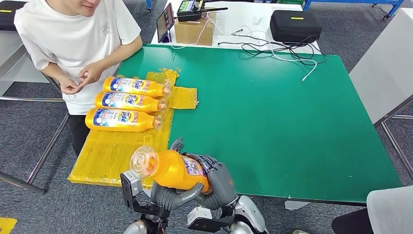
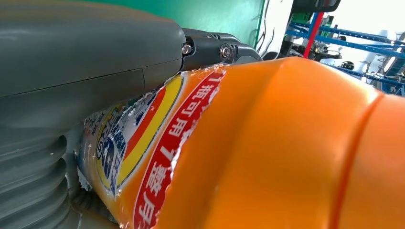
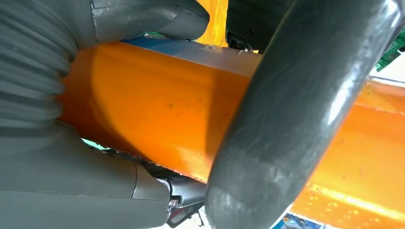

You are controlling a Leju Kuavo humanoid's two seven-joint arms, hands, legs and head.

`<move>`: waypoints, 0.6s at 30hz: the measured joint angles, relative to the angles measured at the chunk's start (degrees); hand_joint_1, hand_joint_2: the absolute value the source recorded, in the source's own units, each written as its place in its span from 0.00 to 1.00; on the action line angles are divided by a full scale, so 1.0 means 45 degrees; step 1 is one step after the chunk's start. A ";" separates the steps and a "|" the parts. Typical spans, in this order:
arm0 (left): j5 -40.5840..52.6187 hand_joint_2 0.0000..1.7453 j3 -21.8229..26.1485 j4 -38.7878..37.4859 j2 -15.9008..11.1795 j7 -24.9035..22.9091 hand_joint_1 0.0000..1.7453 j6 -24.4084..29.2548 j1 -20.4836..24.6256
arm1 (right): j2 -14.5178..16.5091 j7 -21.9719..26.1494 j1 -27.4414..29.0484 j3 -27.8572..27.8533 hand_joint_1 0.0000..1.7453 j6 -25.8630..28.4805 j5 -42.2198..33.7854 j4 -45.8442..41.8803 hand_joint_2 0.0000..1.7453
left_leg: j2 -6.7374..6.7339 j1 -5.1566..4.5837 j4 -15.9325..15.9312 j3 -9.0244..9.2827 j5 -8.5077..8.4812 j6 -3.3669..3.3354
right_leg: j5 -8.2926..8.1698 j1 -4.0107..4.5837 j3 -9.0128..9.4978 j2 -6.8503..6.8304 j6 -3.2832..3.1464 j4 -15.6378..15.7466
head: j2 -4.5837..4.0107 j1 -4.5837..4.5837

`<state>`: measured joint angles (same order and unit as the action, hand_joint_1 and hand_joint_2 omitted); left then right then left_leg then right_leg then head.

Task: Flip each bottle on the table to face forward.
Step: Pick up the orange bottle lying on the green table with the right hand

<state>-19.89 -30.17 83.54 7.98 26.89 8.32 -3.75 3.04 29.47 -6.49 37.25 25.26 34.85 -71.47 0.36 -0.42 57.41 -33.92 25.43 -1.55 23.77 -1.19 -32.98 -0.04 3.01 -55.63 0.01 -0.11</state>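
Head view, nearest first: orange bottle (image 1: 173, 169) held off the table at the near edge, clear cap toward the left, label partly upward. Left robot hand (image 1: 168, 195) clasped under the bottle, right robot hand (image 1: 219, 183) wrapped around its base end; both closed on it. Left wrist view: torn-edged label (image 2: 143, 143) close against the grey cover. Right wrist view: thick grey thumb (image 3: 296, 119) pressed across the orange body.

Beyond: yellow sheet (image 1: 104, 153) on the left part of the green table (image 1: 292, 126). Three more bottles (image 1: 126, 102) lying side by side on the sheet, labels up, caps rightward. Person (image 1: 78, 39) standing at the left edge. Wide bare green surface to the right.

Far end: white table with cardboard box (image 1: 194, 30), black case (image 1: 294, 25), cables (image 1: 272, 48). Grey carpet around.
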 joint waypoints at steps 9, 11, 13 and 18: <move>-0.0996 1.00 0.0186 -0.0005 0.0005 -0.0402 1.00 -0.0609 -0.0007 | -0.0005 -0.0123 -0.0198 0.0453 0.48 -0.0049 -0.0526 0.0203 1.00 | -0.0006 0.0002 -0.0001 -0.0001 0.0000 0.0001 | 0.0000 0.0002 -0.0006 0.0001 0.0000 0.0000 | 0.0001 -0.0002; -0.1200 1.00 0.0225 -0.0002 0.0005 -0.0392 1.00 -0.0887 -0.0008 | -0.0005 -0.0050 -0.0238 0.0539 0.16 -0.0106 -0.0722 0.0272 1.00 | -0.0008 0.0002 -0.0001 -0.0001 0.0000 0.0001 | 0.0000 0.0002 -0.0006 0.0001 0.0000 0.0000 | 0.0000 -0.0002; -0.1372 1.00 0.0300 0.0006 0.0005 -0.0367 1.00 -0.1134 -0.0006 | -0.0005 0.0060 -0.0253 0.0609 0.07 -0.0253 -0.0956 0.0334 1.00 | -0.0006 0.0001 -0.0001 -0.0001 0.0000 0.0000 | 0.0000 0.0001 -0.0005 0.0001 0.0000 0.0000 | -0.0001 -0.0001; -0.1717 1.00 0.0538 0.0091 0.0005 -0.0285 1.00 -0.1394 -0.0005 | -0.0006 0.0277 -0.0252 0.0703 0.00 -0.1216 -0.1830 0.0419 0.00 | -0.0007 0.0001 0.0000 -0.0001 0.0000 0.0000 | 0.0000 0.0001 -0.0005 0.0001 0.0000 -0.0001 | 0.0001 0.0000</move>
<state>-27.62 -27.75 83.95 8.00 25.61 2.04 -3.77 3.01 30.71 -7.63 40.41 19.79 26.61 -69.58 0.33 -0.42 57.41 -33.92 25.43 -1.55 23.77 -1.18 -33.01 -0.04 3.01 -55.63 0.01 -0.11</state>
